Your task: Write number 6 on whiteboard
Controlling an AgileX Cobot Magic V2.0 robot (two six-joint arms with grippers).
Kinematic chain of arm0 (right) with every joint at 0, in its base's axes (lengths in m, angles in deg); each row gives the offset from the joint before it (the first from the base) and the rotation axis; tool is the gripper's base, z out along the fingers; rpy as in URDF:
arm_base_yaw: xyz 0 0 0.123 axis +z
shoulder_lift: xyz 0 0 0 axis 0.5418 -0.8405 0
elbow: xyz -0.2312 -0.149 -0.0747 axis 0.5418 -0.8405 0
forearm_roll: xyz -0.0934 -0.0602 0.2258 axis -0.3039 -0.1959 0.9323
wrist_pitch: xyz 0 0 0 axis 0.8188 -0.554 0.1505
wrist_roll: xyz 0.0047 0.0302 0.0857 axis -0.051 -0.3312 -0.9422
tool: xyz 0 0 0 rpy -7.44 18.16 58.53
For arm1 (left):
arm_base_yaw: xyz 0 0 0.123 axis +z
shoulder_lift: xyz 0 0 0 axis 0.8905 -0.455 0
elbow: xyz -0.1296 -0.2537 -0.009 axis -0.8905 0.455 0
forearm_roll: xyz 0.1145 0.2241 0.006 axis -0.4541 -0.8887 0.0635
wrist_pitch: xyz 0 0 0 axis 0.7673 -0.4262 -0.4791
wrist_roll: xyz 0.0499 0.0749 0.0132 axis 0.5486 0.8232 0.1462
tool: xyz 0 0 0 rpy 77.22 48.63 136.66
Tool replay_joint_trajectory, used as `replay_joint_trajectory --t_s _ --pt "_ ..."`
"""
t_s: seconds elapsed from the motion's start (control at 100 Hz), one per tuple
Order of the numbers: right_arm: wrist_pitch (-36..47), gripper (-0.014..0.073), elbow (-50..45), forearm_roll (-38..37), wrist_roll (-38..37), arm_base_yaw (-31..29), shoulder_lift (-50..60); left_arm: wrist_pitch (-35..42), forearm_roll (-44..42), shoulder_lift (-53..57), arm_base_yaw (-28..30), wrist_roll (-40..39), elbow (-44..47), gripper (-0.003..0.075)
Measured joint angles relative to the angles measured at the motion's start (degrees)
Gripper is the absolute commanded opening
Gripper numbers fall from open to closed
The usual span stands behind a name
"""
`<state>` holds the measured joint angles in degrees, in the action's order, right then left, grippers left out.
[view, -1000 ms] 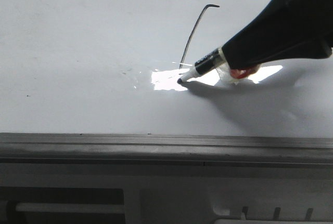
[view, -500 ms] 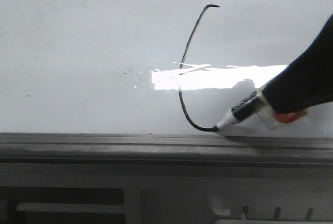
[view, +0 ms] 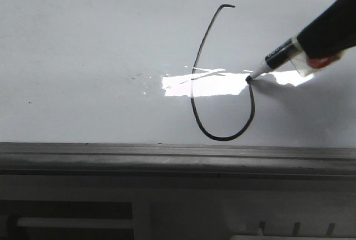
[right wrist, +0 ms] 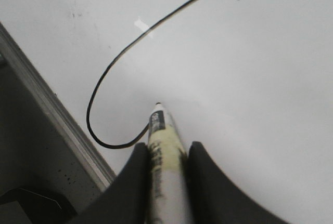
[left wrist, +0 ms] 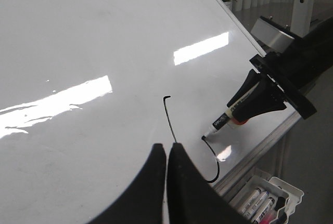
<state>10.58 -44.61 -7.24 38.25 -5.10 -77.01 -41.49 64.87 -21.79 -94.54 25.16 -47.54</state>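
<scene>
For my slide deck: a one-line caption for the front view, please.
Right gripper holds a marker tip-down on the whiteboard, the number 6 drawn except for its unclosed loop.

The whiteboard (view: 83, 45) surface is smooth, glossy white with glare patches. Its frame strip (view: 167, 153) is matt grey metal. The right gripper (right wrist: 165, 167) fingers are matt black plastic.

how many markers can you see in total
About 4: one marker in the right tool, tip on the whiteboard; roughly three in the tray by the board's frame, in the left wrist view. More may be hidden.
</scene>
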Motion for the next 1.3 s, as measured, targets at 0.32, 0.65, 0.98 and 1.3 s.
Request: replay_joint_trajectory --t_s 0.32,0.65,0.98,1.3 --pt "3.02 -0.0060 1.17 0.36 0.00 4.92 -5.14 0.00 0.00 0.00 0.00 0.00 0.00 -0.0019" --pt "3.85 -0.0060 1.62 2.66 0.00 5.79 -7.27 0.00 0.00 0.00 0.00 0.00 0.00 -0.0019" --pt "4.68 -0.0060 1.77 3.56 -0.09 7.66 -9.31 -0.09 0.00 0.00 0.00 0.00 0.52 -0.0019" --pt "-5.33 -0.0060 16.09 1.30 0.60 8.22 0.68 0.02 0.00 0.00 0.00 0.00 0.52 -0.0019"
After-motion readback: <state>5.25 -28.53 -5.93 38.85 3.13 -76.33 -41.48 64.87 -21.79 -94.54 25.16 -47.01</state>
